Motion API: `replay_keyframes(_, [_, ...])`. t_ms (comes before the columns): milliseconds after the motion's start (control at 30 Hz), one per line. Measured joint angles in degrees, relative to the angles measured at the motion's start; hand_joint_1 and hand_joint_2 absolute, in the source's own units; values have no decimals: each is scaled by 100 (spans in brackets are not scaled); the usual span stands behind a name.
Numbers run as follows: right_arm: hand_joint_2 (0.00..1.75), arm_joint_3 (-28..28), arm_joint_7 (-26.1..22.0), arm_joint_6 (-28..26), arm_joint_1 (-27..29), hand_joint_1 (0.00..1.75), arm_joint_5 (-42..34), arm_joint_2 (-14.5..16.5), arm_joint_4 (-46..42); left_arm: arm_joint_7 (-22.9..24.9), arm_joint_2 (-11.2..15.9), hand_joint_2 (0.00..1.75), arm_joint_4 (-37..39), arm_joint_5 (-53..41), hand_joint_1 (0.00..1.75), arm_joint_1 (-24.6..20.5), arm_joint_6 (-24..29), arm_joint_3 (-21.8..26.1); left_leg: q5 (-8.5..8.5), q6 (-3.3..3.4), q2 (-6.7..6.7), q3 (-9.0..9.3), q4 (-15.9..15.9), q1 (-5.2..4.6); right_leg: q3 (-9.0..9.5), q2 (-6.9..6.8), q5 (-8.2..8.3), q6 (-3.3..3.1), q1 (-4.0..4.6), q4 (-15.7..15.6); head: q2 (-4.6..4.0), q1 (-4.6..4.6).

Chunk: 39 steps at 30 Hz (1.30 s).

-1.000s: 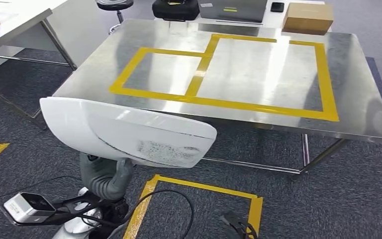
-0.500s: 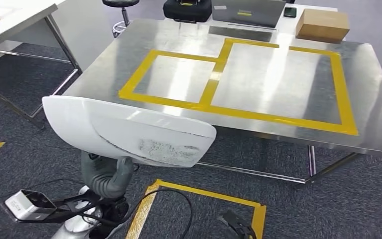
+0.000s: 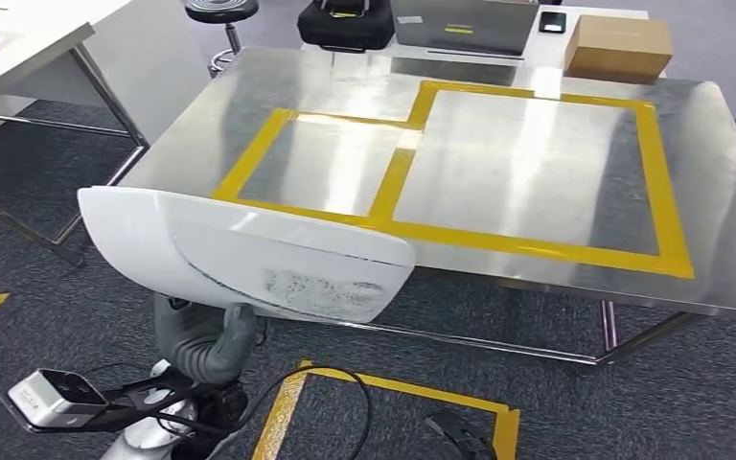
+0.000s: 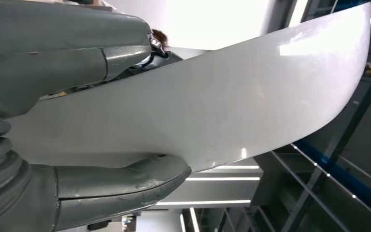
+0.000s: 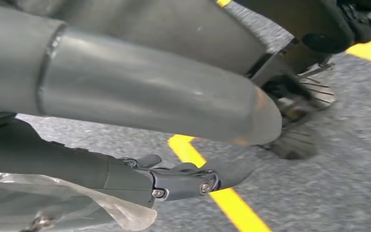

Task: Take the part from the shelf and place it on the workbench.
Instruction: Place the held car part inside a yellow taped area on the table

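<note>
White part point(image 3: 249, 254) held off floor, short of desk point(image 3: 728, 240) near-left edge. Left hand point(image 3: 201, 340) fingers point(image 4: 121, 186) clamped on lower rim. Right hand point(image 5: 140, 96): curl can't tell, nothing held. Prob. light, stiff, glossy-slippery; grip rim w/ thumb opposed.

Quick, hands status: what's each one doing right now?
Left hand: holding the white part.
Right hand: holds nothing, fingers apart, open.

A robotics lab or workshop: a stainless-steel workbench point(image 3: 728, 220) marked with yellow tape rectangles point(image 3: 527, 240), grey carpet floor point(image 3: 652, 412) bearing taped yellow outlines, a laptop point(image 3: 460, 27), cardboard box point(image 3: 619, 46), stool point(image 3: 220, 11) and neighbouring metal-legged table point(image 3: 19, 48).
</note>
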Motion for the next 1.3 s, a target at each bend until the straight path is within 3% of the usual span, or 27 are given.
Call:
replay_keyframes(67, [0,0,-1,-1,-2,0,-7,3,1,0,5,175,0,-1,175,5,0,-2,-237,-62,2,-442,658,39,97,1,-84,-16,-5,-6,0,-9])
replay_keyframes(133, [0,0,1,-1,12,0,-8,3,4,0,9,175,1,-2,175,17,0,-3,-289,-102,4,-733,895,69,213,7,-184,-7,-7,-5,0,-8])
replay_keyframes(167, [0,0,1,2,15,0,-10,3,6,0,10,175,2,-3,175,18,0,-3,-138,-106,6,-744,735,78,286,13,-237,3,-11,-5,0,-9])
replay_keyframes(233, [0,0,1,11,12,0,-23,7,9,0,14,175,4,-6,175,18,-1,-2,383,-94,12,-598,80,78,443,25,-357,49,-21,-4,0,-8])
replay_keyframes(300, [0,-1,1,17,-2,0,-39,8,13,0,16,175,10,-7,175,16,-3,-4,655,-41,27,-477,-422,49,516,26,-457,123,-19,-17,0,-7])
replay_keyframes(433, [0,-1,1,25,-15,0,-78,11,15,0,4,175,15,-10,175,7,-6,2,660,124,19,-366,-590,32,509,-1,-479,259,-25,56,0,-1])
replay_keyframes(500, [0,-4,-1,21,-23,0,-136,13,15,0,-3,175,16,-8,175,-1,-7,0,644,175,31,-281,-642,57,202,0,-561,301,-33,549,0,29])
replay_keyframes(567, [0,-11,-1,13,-13,0,-182,10,15,0,-6,175,21,-8,175,-6,-8,-5,603,203,56,-249,-653,58,-306,2,-801,327,-35,1278,0,57])
replay_keyframes(600, [0,-18,-1,9,3,0,-196,7,15,0,-5,175,27,-10,175,-4,-8,-8,575,209,70,-231,-653,57,-530,1,-916,336,-35,1523,0,61])
replay_keyframes(633, [0,-27,-1,7,22,0,-207,4,16,0,-5,175,35,-14,175,-3,-9,-10,541,210,90,-200,-653,56,-670,0,-930,337,-34,1591,0,63])
replay_keyframes(667, [0,-36,-1,7,37,0,-214,2,16,0,-5,175,46,-23,175,-2,-9,-12,502,208,117,-154,-653,55,-712,-8,-801,332,-33,1468,0,64])
replay_keyframes(700, [0,-44,-1,7,45,0,-222,2,17,0,-5,175,56,-33,175,-1,-8,-15,459,200,154,-95,-653,55,-662,-41,-539,316,-31,1178,0,66])
replay_keyframes(733, [0,-51,-1,7,46,0,-232,2,17,0,-5,175,66,-44,175,0,-7,-16,413,186,199,-36,-655,53,-561,-135,-232,292,-20,804,0,66])
replay_keyframes(800, [0,-62,-2,7,25,0,-253,3,16,0,-2,175,86,-66,175,3,10,-17,330,129,300,52,-652,29,-383,-340,68,227,33,225,0,72])
replay_keyframes(833, [0,-73,-2,6,17,0,-263,3,16,0,2,175,98,-83,175,4,28,-18,300,92,354,80,-640,13,-351,-387,93,188,54,112,0,67])
replay_keyframes(900, [0,-97,0,1,21,0,-278,3,16,0,8,175,120,-128,175,3,77,-26,261,22,427,133,-614,-1,-314,-290,106,104,52,92,0,66])
replay_keyframes(967, [0,-111,2,-4,31,0,-286,2,17,0,14,175,136,-164,175,-9,112,-38,153,-40,328,130,-480,24,-265,-152,137,48,26,79,0,64])
replay_keyframes(1033, [0,-114,1,-4,24,0,-288,3,17,0,25,175,151,-176,175,-17,130,-47,-142,-98,163,-109,40,49,-221,-21,138,14,12,74,0,51])
replay_keyframes(1100, [0,-117,0,-5,27,0,-288,3,17,0,43,175,170,-178,175,-12,137,-55,-436,-122,108,-489,732,55,-212,115,126,-4,20,76,0,44])
replay_keyframes(1133, [0,-120,1,-5,35,0,-288,3,17,0,51,175,179,-178,175,-9,138,-59,-454,-116,102,-608,894,53,-207,186,122,-9,28,77,0,45])
replay_keyframes(1167, [0,-122,1,-5,41,0,-288,2,17,0,57,175,184,-178,175,-8,138,-63,-355,-95,90,-634,851,50,-197,262,120,-12,37,78,0,45])
replay_keyframes(1200, [0,-123,1,-5,45,0,-288,2,17,0,60,175,185,-178,175,-9,138,-65,-151,-60,61,-564,602,44,-186,341,118,-13,47,78,0,45])
replay_keyframes(1233, [0,-125,0,-5,45,0,-288,3,17,0,61,175,186,-178,175,-12,138,-66,111,-5,-20,-428,210,32,-177,417,118,-13,50,77,0,44])
replay_keyframes(1300, [0,-129,1,-8,41,0,-290,10,17,0,64,175,187,-189,175,-21,153,-68,404,111,-252,-197,-437,16,-188,540,126,6,34,75,0,62])
